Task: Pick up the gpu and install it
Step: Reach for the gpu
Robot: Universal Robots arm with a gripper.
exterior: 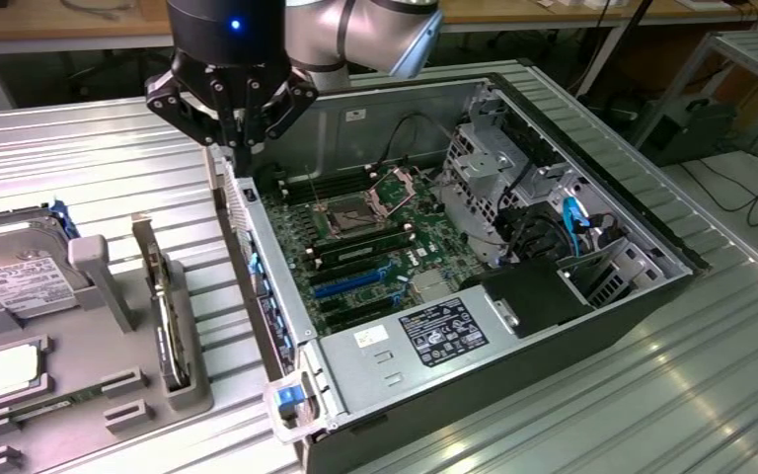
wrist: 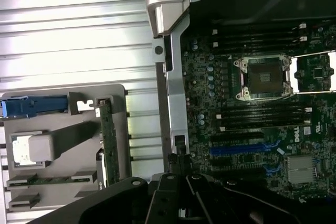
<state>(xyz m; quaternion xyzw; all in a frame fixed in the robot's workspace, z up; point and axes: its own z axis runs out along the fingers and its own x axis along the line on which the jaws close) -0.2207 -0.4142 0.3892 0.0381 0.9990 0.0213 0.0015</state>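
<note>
The gpu [exterior: 166, 306] stands on its edge in a slot of the grey holder tray [exterior: 115, 395], on the exterior view's left of the open computer case [exterior: 643, 247]. In the wrist view the gpu [wrist: 108, 140] is a thin strip beside the case wall. My gripper [exterior: 238, 160] hangs shut with nothing in it, above the case's left wall at its back corner, well apart from the gpu. The motherboard [exterior: 366, 247] lies bare inside the case with blue expansion slots [wrist: 236, 150].
A silver hard drive [exterior: 17, 272], a processor chip [exterior: 13, 367] and a memory stick [exterior: 37, 410] also sit in the holder tray. A drive cage [exterior: 485, 168] and cables fill the case's far side, and a silver power unit its near side. Ribbed metal tabletop [exterior: 103, 168] surrounds everything.
</note>
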